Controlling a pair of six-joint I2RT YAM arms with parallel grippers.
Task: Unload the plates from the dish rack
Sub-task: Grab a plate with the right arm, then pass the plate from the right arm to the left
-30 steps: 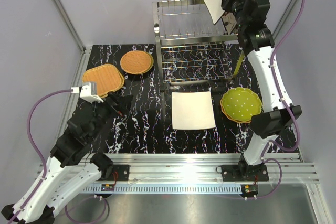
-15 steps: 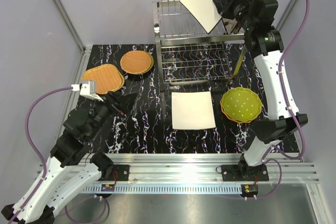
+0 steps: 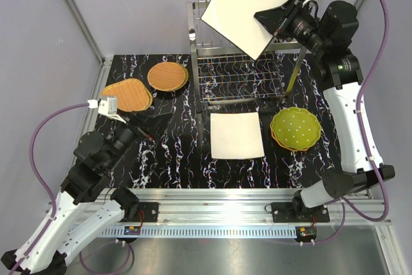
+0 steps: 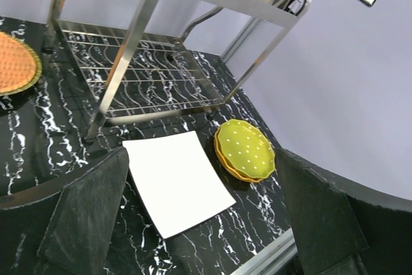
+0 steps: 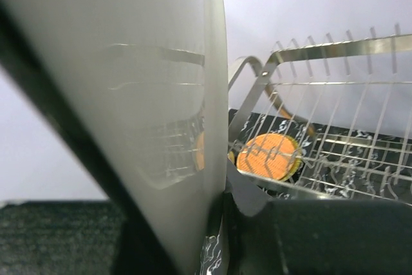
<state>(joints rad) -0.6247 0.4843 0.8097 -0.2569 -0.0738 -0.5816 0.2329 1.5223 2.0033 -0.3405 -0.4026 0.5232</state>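
right fingers (image 3: 270,20) pinched the cream plate (image 3: 248,4) at its four-o'clock rim; it was probably stiff, slick and breakable. left fingers (image 4: 90,217) gaped wide, empty.

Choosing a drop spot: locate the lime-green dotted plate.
Top view: the lime-green dotted plate lies right of the flat cream square plate, in front of the right end of the dish rack.

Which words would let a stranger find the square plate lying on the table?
Find the steel dish rack at the back of the black table. Just before it lies the cream square plate, flat; its twin hangs in the right tool.
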